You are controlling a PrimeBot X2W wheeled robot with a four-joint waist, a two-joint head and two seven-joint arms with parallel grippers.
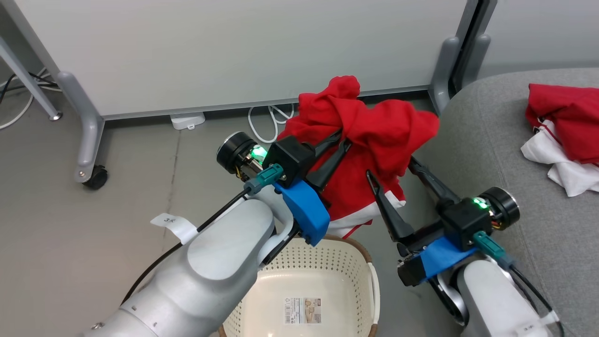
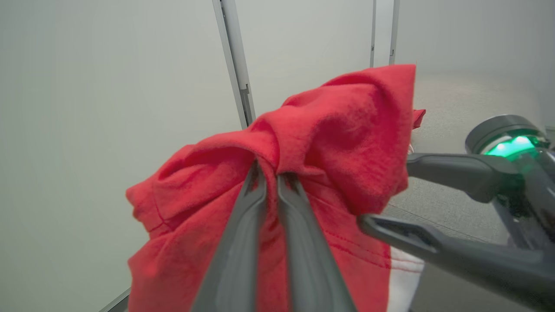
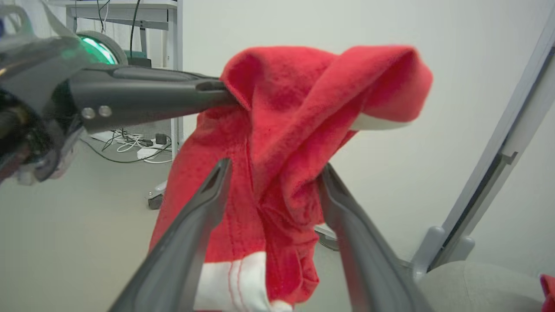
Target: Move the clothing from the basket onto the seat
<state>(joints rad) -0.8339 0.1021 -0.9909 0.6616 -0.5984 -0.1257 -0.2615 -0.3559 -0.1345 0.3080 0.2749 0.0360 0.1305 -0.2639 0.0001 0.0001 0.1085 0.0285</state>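
Risky: left end effector is clenching one fold of the garment; right end effector is straddling it, released. Single pinch is risking a slip, dropping it short of the seat.

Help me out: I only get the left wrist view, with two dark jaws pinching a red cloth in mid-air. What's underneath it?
Observer: In the head view the red garment hangs by the far rim of a cream basket. The part of the basket's inside that shows holds only a label.
Operator: Where could the cloth go?
Observer: A grey seat stands on the robot's right, and a second garment, red and white, already lies on it.
Operator: Is that other claw on my right gripping too?
Observer: No. The right wrist view shows the right jaws spread wide, with cloth drooping between them, unpinched.
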